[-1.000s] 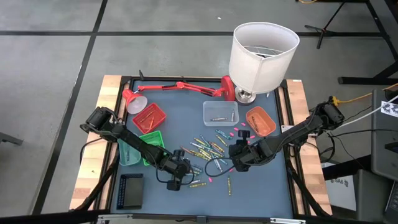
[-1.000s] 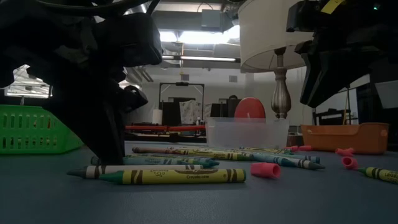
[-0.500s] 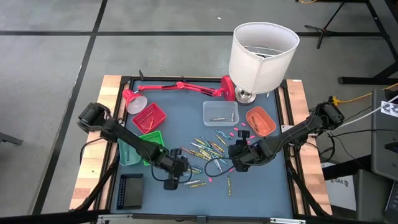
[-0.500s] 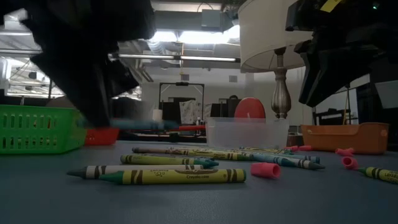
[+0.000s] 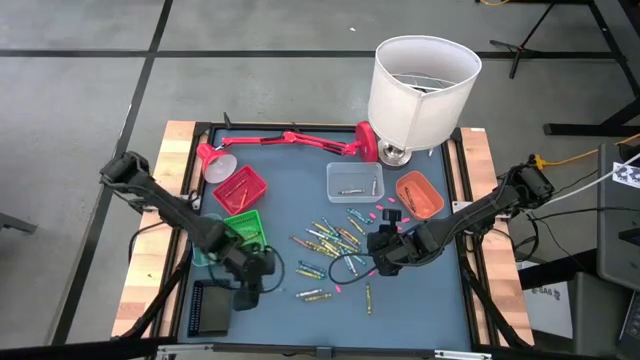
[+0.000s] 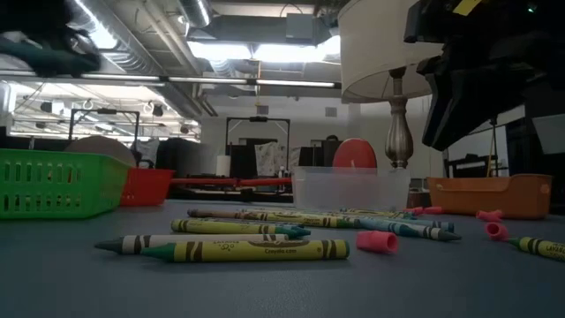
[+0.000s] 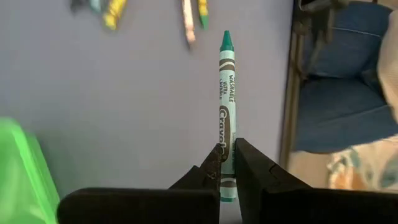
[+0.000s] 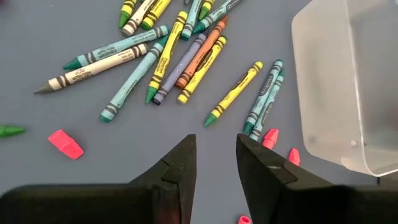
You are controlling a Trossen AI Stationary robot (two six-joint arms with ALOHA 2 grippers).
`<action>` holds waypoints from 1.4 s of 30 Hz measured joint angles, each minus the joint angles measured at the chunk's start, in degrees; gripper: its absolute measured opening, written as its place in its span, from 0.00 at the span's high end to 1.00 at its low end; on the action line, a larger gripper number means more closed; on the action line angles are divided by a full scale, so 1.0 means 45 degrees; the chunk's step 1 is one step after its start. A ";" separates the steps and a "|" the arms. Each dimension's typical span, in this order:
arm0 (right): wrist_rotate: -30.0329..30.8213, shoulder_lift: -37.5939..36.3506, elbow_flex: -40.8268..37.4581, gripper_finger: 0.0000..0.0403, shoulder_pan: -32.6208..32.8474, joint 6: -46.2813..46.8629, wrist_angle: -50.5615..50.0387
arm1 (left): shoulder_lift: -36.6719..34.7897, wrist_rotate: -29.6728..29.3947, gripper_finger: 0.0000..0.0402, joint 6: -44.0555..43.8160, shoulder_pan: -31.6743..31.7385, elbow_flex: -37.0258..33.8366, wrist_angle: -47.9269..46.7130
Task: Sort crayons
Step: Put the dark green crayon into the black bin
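Teal-green crayon sits pinched in our left gripper, approx 7 o'clock on the table, by the green tray. Our right gripper, fingers apart w/ nothing between, hovers near 4 o'clock over the loose crayons; height's hard to judge.

My high camera looks straight down; the low one skims the counter (both share the crayons); wrist cameras peer close.
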 joint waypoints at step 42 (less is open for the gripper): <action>0.0049 -0.0001 0.0000 0.73 0.0000 0.0000 0.0006 | -0.0651 0.1852 0.92 -1.0546 -0.5215 0.0005 -0.4028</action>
